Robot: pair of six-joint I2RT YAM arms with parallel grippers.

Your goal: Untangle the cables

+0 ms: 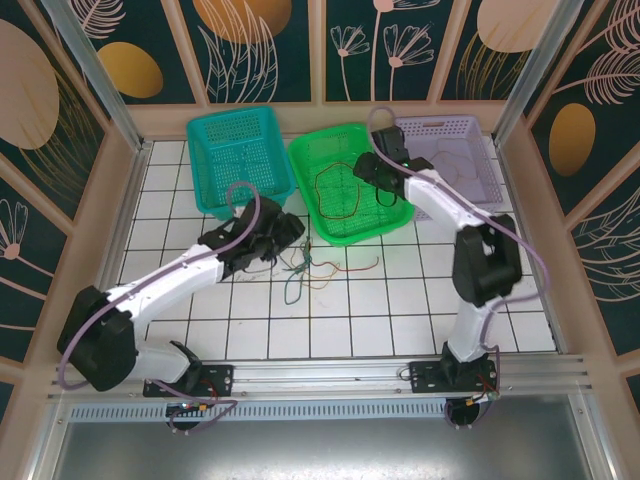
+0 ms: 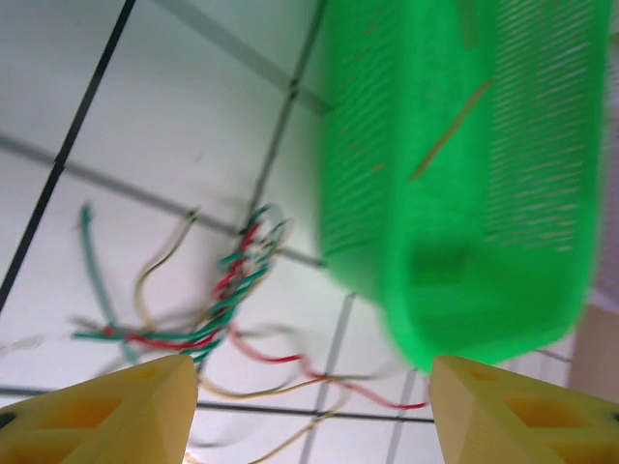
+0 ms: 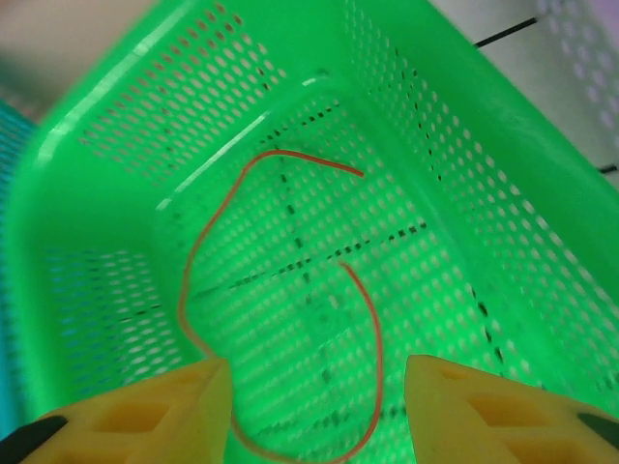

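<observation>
A tangle of thin cables [image 1: 303, 266] in red, green and tan lies on the white tiles just in front of the green basket [image 1: 372, 228]. In the left wrist view the twisted knot of cables [image 2: 230, 288] sits ahead of my left gripper [image 2: 311, 414], which is open with loose red and tan strands on the floor between its yellow fingers [image 2: 121, 406]. My right gripper [image 3: 319, 416] hangs open over the green basket [image 3: 503, 222]. A single red cable [image 3: 378, 358] lies curled on the basket floor, free of the fingers.
A teal basket [image 1: 215, 170] stands at the back left and a pale purple basket [image 1: 478, 135] at the back right, with a thin pale cable inside it. The green basket's corner [image 2: 464, 174] is close to the left gripper. Aluminium frame posts border the table.
</observation>
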